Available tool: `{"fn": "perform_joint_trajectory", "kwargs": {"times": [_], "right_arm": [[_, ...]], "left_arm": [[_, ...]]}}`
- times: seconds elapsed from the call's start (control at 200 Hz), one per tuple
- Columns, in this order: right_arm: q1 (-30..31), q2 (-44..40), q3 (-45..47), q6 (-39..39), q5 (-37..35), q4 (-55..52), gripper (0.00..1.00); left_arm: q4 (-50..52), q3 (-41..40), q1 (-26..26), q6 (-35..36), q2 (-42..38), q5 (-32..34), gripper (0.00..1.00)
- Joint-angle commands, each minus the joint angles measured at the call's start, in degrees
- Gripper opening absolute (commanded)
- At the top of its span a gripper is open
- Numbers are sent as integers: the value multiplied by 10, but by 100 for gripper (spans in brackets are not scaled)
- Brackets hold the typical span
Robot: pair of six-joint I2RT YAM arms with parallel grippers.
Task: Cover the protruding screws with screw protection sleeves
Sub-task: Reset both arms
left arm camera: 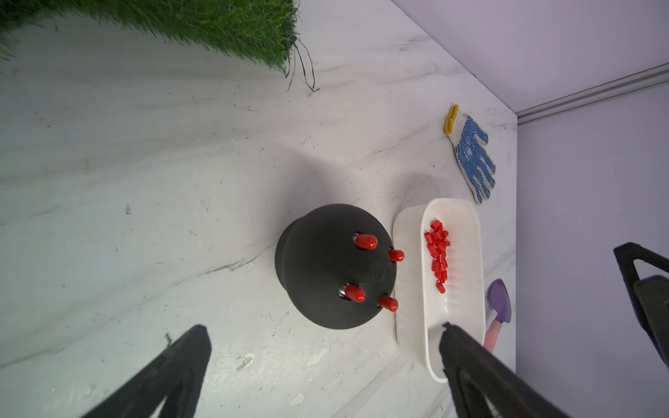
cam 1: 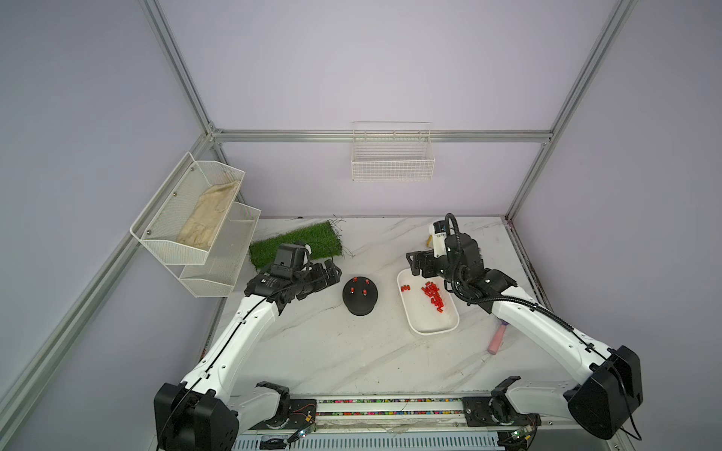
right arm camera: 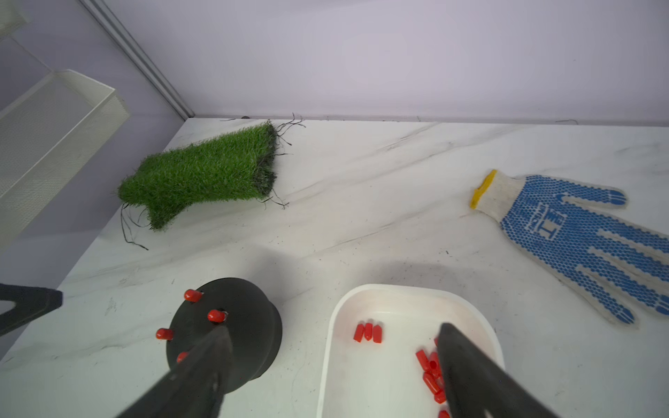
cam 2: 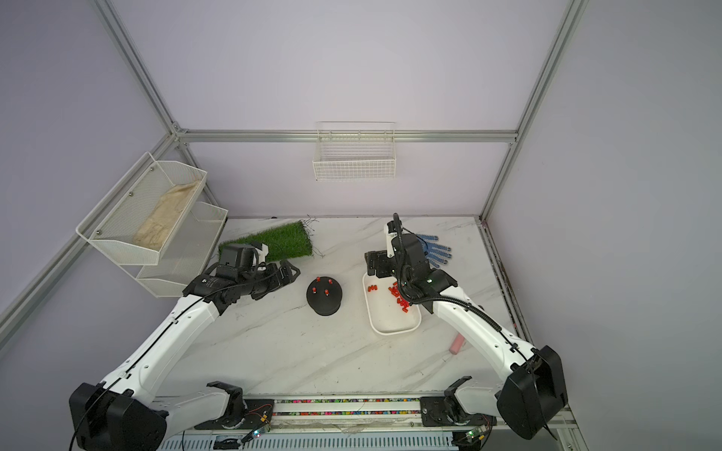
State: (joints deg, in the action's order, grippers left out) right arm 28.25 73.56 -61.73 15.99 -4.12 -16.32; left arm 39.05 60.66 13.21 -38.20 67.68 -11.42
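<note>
The black dome base stands mid-table, and every one of its protruding screws wears a red sleeve. Only slivers of metal show under the caps. Several loose screw protection sleeves lie in the white tray to the right of the base. My left gripper hovers just left of the base, open and empty. In its wrist view the left gripper frames the base. My right gripper is open over the tray's far end; its wrist view shows the right gripper holding nothing.
A green grass mat lies at the back left. Behind the right arm is a blue-dotted glove. A pink-handled tool rests under the right forearm. Wire shelves hang on the left wall, and a wire basket on the back wall.
</note>
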Motion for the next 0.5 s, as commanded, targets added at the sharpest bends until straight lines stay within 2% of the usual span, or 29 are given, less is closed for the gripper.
{"fn": "perform_joint_trajectory", "kwargs": {"times": [0.0,0.11,0.205,0.275,0.35,0.495], "right_arm": [[-34,-24,13,11,-14,2,97],[-73,-28,22,18,-48,1,97],[-96,-20,33,32,-151,9,97],[-109,-13,46,47,-236,22,97],[-130,-10,69,63,-291,54,97],[-163,0,154,41,-363,198,97]], "left_arm": [[4,45,-20,48,0,75,100],[6,43,-37,74,-2,160,100],[-8,35,-43,86,-7,252,100],[-41,16,-48,113,-15,296,100],[-122,-36,-52,150,-34,331,100],[-342,-185,-68,222,-72,411,100]]}}
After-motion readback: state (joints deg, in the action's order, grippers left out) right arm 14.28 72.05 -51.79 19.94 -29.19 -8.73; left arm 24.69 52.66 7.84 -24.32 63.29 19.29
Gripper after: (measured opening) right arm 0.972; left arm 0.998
